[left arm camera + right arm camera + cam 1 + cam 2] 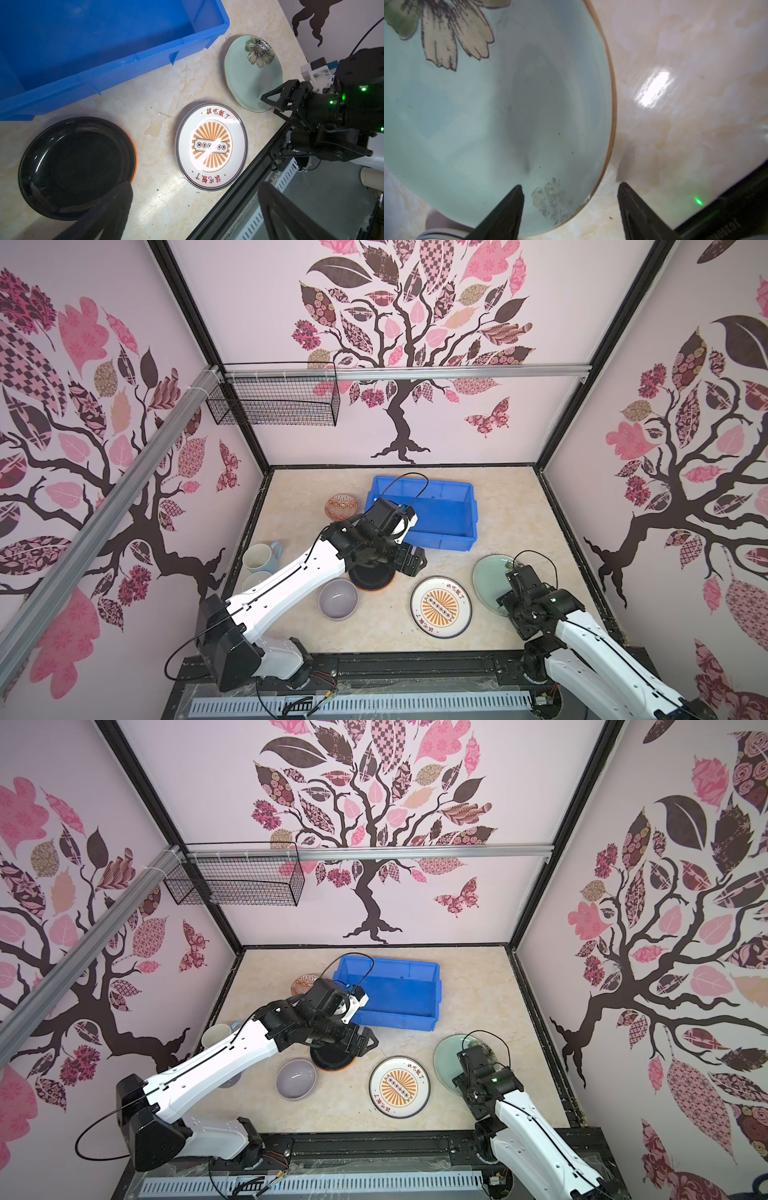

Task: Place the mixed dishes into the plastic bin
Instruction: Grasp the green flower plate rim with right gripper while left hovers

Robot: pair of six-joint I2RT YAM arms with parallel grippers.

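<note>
As R end effector [570, 185] straddles green plate [488, 114] rim, jaws apart; L end effector [194, 184] spread wide.

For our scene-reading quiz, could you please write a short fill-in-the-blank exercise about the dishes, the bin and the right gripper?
1. The blue plastic bin holds ____ dishes.
2. The right gripper, jaws ____, straddles the rim of the pale green plate.
3. In both top views the orange-patterned bowl stands to the ____ of the bin.

Missing words: no; open; left.
</note>
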